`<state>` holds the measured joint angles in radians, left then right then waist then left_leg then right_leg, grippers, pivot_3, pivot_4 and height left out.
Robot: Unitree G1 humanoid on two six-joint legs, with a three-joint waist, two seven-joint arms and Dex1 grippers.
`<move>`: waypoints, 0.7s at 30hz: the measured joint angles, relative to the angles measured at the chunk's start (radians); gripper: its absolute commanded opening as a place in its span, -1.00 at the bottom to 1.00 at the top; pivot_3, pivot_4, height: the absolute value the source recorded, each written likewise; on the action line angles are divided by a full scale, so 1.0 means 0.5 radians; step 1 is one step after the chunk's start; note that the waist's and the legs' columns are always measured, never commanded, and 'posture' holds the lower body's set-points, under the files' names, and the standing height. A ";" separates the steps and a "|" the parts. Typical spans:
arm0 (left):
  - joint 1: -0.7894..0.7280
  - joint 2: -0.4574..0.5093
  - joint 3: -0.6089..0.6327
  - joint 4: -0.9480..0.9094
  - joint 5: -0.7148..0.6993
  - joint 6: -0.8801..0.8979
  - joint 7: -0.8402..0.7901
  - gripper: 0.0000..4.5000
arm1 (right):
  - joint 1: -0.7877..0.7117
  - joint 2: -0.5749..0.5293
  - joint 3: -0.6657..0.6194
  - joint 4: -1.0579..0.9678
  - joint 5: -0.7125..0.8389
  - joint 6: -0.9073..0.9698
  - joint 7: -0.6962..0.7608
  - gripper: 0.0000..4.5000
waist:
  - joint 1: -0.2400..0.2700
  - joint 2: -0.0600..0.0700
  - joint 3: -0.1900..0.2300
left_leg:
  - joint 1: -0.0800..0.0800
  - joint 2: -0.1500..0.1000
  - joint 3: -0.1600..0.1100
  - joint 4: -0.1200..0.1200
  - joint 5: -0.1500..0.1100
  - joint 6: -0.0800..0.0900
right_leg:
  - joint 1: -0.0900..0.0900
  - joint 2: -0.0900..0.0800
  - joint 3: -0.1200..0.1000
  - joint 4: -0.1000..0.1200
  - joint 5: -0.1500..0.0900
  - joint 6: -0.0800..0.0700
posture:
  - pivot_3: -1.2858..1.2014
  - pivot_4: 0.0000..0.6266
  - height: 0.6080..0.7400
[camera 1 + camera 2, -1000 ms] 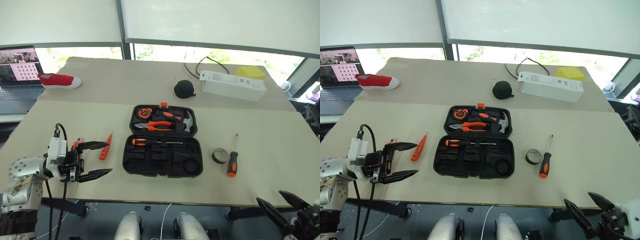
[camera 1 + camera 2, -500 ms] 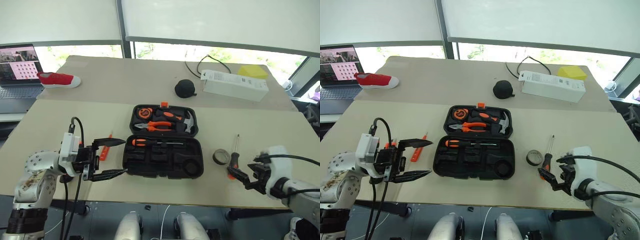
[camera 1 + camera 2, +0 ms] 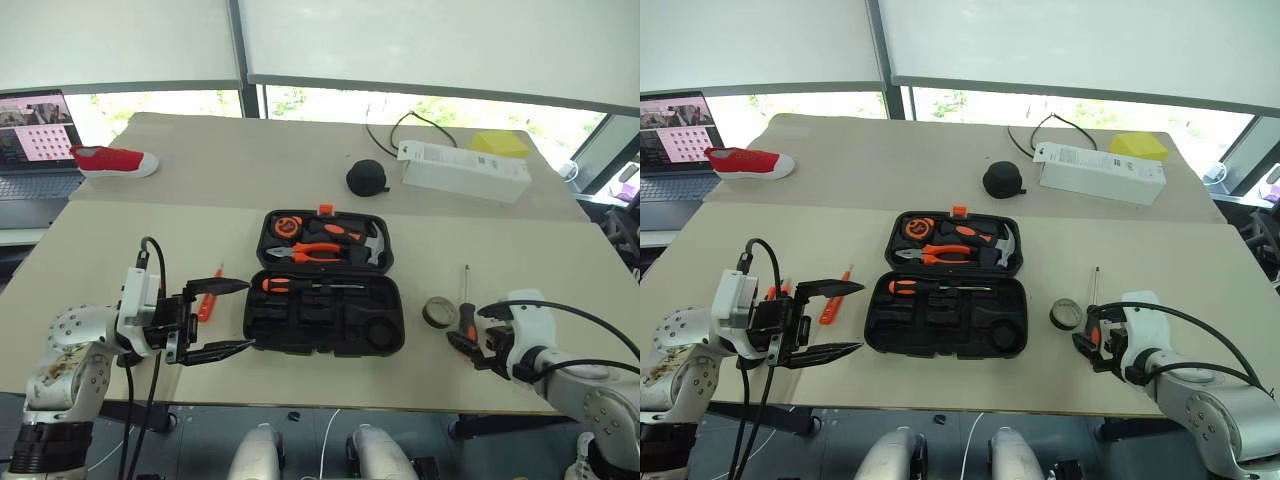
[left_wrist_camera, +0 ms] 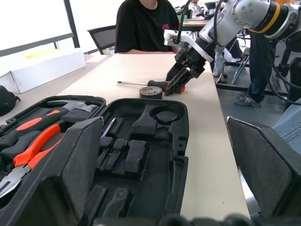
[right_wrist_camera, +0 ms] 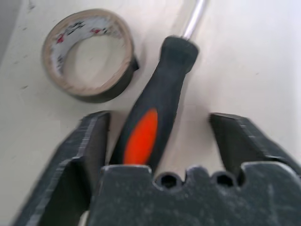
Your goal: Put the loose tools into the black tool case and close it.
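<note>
Behind the long beige table [image 3: 560,300] there are bright windows with white blinds, and a person in a black shirt sits far off in the left wrist view. On this table lies the black tool case [image 3: 325,312], a rounded plastic clamshell with moulded slots, lying open; one orange-and-black screwdriver already sits in its near half, and pliers and a hammer in the far half. Compared with one second ago, the right gripper [image 5: 157,141] has come up from below the table edge to the right of the case, and its two black fingers now stand on both sides of the black-and-orange handle of the loose screwdriver [image 3: 466,318]; they are spread but not yet touching it, so I judge the grasp is only starting. Just beside this handle, toward the case, lies the small tape roll [image 5: 89,54], black outside and pale inside. The left gripper [image 3: 215,318] has moved nearer to the case's left side and hangs released, holding nothing. The slim orange tester screwdriver [image 3: 208,300] lies left of the case.
</note>
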<state>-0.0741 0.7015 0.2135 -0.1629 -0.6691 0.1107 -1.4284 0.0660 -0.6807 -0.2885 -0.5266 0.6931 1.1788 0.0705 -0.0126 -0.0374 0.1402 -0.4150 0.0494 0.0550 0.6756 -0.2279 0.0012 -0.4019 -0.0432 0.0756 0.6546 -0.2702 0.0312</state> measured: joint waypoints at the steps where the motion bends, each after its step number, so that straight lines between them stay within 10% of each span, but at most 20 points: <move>1: 0.000 0.001 0.000 0.000 0.000 0.000 0.000 1.00 | -0.005 0.000 0.000 0.006 -0.014 0.000 0.012 0.05 | 0.002 0.000 0.000 | 0.000 0.000 0.000 0.000 0.000 0.000 | 0.000 0.000 0.000 0.000 0.000 0.000 | 0.03 -0.52 1.00; 5: 0.001 0.001 0.000 -0.005 -0.001 0.003 0.011 1.00 | -0.019 0.004 0.000 0.020 -0.081 -0.026 0.029 -0.54 | 0.002 0.000 0.000 | -0.001 0.000 0.000 0.000 0.000 0.000 | 0.000 -0.001 0.000 -0.001 0.000 0.000 | 0.03 -0.52 1.00; 11: 0.041 0.000 0.016 -0.061 -0.035 0.019 0.072 1.00 | -0.025 -0.069 0.004 0.157 -0.265 -0.268 0.173 -0.56 | -0.003 0.006 0.004 | -0.002 0.000 0.002 0.000 0.000 0.000 | -0.003 -0.001 0.002 0.000 0.000 0.001 | 0.03 -0.52 1.00; 16: 0.082 -0.001 0.103 -0.082 -0.092 0.073 0.172 1.00 | -0.268 -0.370 0.086 0.202 -0.346 -0.922 0.882 -0.56 | -0.041 0.014 0.009 | 0.002 0.003 0.004 -0.004 0.000 0.000 | -0.005 0.005 0.006 0.001 0.000 0.001 | 0.03 -0.52 1.00; 21: 0.260 -0.032 0.208 -0.093 -0.085 0.063 0.260 1.00 | -0.978 -0.402 0.758 0.286 -0.459 -1.261 1.683 -0.56 | -0.074 0.010 0.012 | 0.008 0.004 0.000 -0.014 0.000 0.000 | -0.005 0.006 0.008 0.000 0.001 -0.002 | 0.03 -0.52 1.00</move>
<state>0.0562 0.6856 0.3177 -0.2094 -0.7114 0.1420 -1.2982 -0.4232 -0.8816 0.0906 -0.3837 0.4637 0.5481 0.9120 -0.0496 -0.0326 0.1464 -0.4109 0.0513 0.0550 0.6686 -0.2279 0.0013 -0.4045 -0.0404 0.0796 0.6548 -0.2698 0.0300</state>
